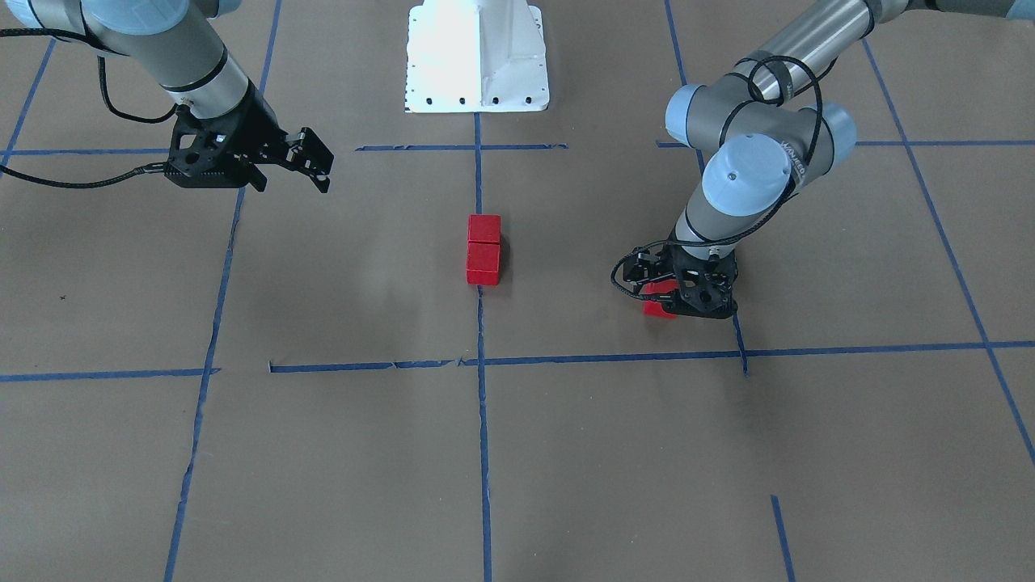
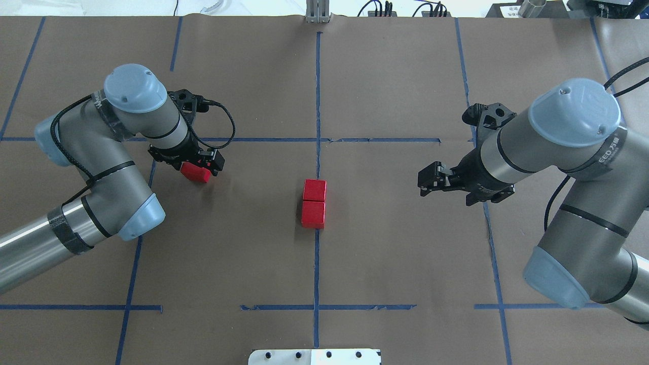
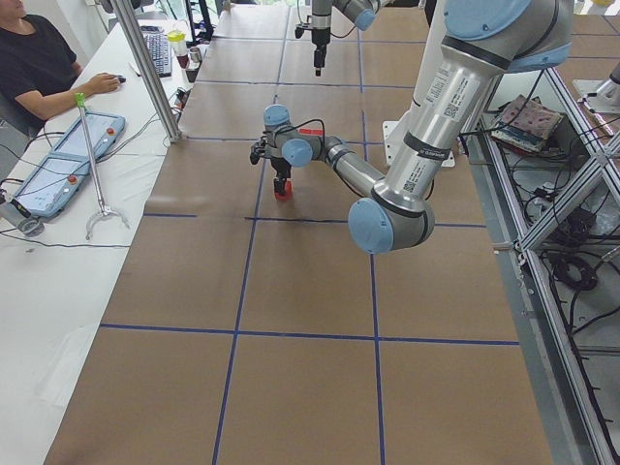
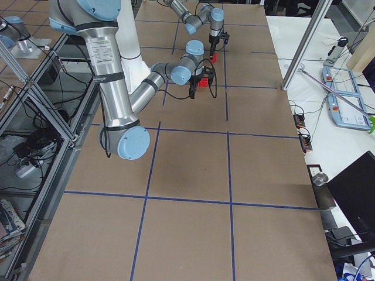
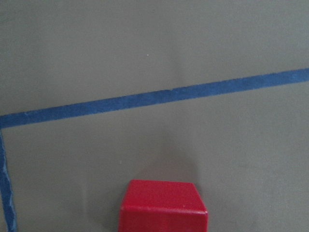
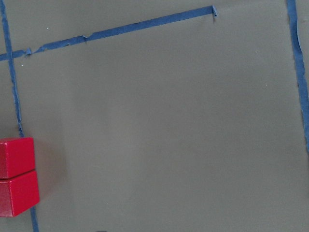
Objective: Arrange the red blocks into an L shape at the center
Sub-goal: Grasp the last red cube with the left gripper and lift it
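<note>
Two red blocks (image 2: pixel 314 190) sit touching at the center (image 2: pixel 338 203) of the bench (image 2: pixel 395 253). Their long axis runs top to bottom in the overhead view, along the middle tape line (image 2: pixel 318 91). The third red block (image 2: pixel 195 173) lies at mid-left, partly beneath the left gripper (image 2: pixel 204 165); whether its fingers clamp it cannot be told. The right gripper (image 2: pixel 424 182) is at mid-right, fingers released.
</note>
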Available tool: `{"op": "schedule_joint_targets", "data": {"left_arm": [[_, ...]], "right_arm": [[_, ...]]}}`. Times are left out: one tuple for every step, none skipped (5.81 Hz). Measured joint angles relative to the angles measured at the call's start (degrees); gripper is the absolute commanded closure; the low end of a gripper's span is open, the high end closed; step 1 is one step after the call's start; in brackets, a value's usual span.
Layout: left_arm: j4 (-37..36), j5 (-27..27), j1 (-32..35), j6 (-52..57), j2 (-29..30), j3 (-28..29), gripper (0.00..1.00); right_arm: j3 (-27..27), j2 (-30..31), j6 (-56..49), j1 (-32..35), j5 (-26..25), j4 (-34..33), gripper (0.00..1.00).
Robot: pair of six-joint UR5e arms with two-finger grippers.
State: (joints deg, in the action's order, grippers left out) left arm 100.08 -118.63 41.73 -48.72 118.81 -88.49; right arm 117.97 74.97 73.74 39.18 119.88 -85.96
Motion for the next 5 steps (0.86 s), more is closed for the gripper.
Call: {"op": "schedule_joint_targets", "data": {"left_arm": [[0.01,0.42,0.01,0.23,0.10,0.08,0.17],[0.08,1.63,0.10,0.31,0.19,0.20,0.17],[0.51,2.66,0.15,0.28,0.25,0.32,0.17],[1.10,3.02,0.19,0.14,0.28,0.45,0.16],[1.40,3.11,0.11,0.00,0.26,0.59,0.16]], "right_arm": [[0.04,0.00,0.00,-0.03,0.00,0.00,0.00],[0.06,0.00,0.00,-0.06,0.00,0.00,0.00],[0.13,-0.04,0.00,-0.06,0.00,0.00,0.00],[0.11,-0.07,0.00,-0.06,0.00,0.00,0.00],[0.03,-0.09,0.00,-0.07,0.00,0.00,0.00]]}}
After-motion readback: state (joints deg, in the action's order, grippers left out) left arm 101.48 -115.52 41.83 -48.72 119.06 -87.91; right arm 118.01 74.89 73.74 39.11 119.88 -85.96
